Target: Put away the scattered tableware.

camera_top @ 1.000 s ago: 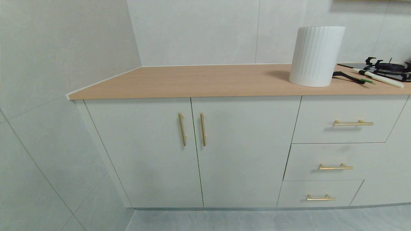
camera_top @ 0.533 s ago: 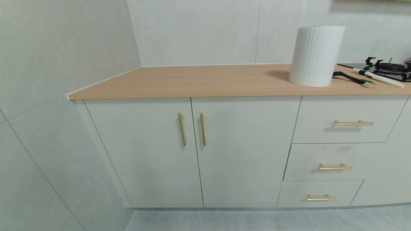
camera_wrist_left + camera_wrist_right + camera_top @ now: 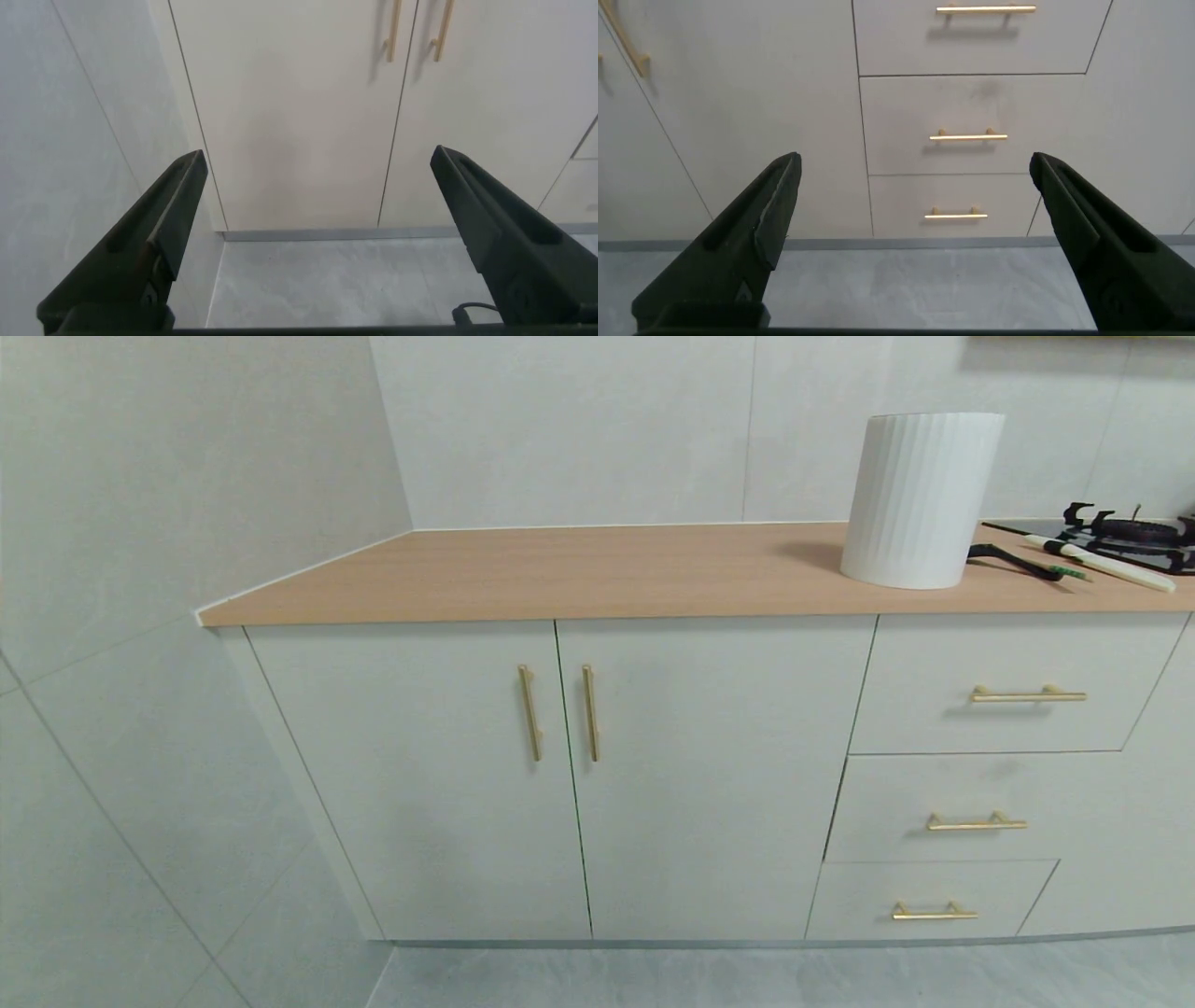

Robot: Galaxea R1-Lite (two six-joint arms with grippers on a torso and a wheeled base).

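Observation:
A tall white ribbed holder [image 3: 920, 499] stands on the wooden countertop [image 3: 579, 574] at the right. Just right of it lie a black-handled utensil [image 3: 1018, 562] and a white-handled utensil [image 3: 1102, 563], near the worktop's right end. My left gripper [image 3: 318, 173] hangs open, low in front of the double cabinet doors [image 3: 308, 103], with nothing between its fingers. My right gripper [image 3: 915, 177] is open too, low before the stack of drawers [image 3: 976, 121], holding nothing.
A black gas hob grate [image 3: 1134, 530] sits at the far right of the counter. Below are two doors with gold handles [image 3: 560, 709] and three drawers with gold pulls [image 3: 1027, 693]. A tiled wall [image 3: 140, 616] closes the left side. Grey floor [image 3: 747, 980] lies in front.

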